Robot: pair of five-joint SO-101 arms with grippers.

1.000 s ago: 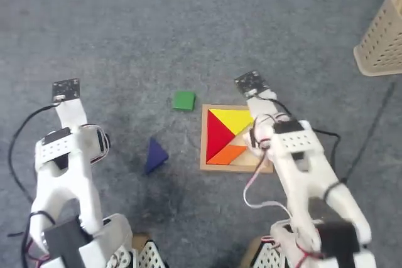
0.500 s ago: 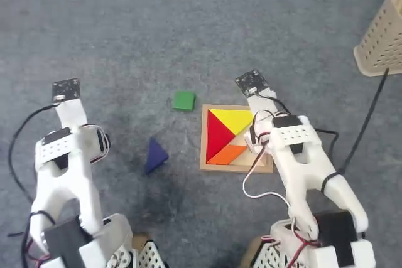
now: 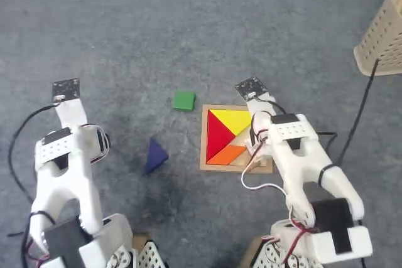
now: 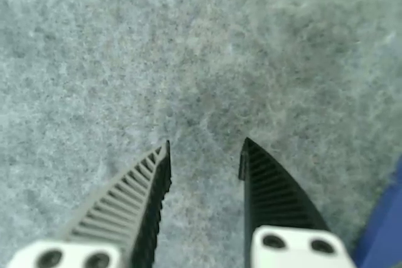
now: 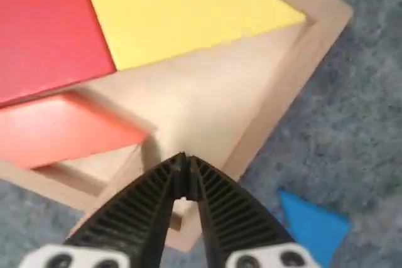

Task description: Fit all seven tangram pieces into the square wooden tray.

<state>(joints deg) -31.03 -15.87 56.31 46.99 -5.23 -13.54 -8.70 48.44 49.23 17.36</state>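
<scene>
- Though only part open with nothing between the jaws, well placed for the loose pieces: left gripper (image 4: 206,145), hanging over bare grey carpet (image 4: 188,42) at the left of the table.
- Next along, dark blue triangle (image 3: 155,155), flat on the carpet and well apart from the tray. Probably light, stiff, thin painted wood with smooth faces, so likely to skid. Pinch across two straight edges near the middle, never at a sharp corner. Open carpet on every side for an approach.
- Farther back, green square (image 3: 184,100), near the tray's back left corner but not touching it. Same judgement: light and rigid. Take by two opposite parallel sides.
- Then the square wooden tray (image 3: 203,145), holding the yellow triangle (image 3: 232,119) at the back, the red triangle (image 3: 217,135) along the left and the orange piece (image 3: 227,154) at the front left, all flat inside the rim. Bare tray floor (image 5: 207,105) toward the right for whatever remains. Lower pieces flat from above, not by sliding; risk of catching a tilted edge on the raised rim or on a neighbour.
- Low over the tray's front right part, close by the rim: right gripper (image 5: 183,161), jaws pressed together, nothing visible between them.
- Just outside that rim, on the carpet: light blue triangle (image 5: 311,224). Little room on the tray side, so grip from the open carpet side and lift straight up.
- Far right, perforated beige basket (image 3: 383,36), well apart from all of it.
</scene>
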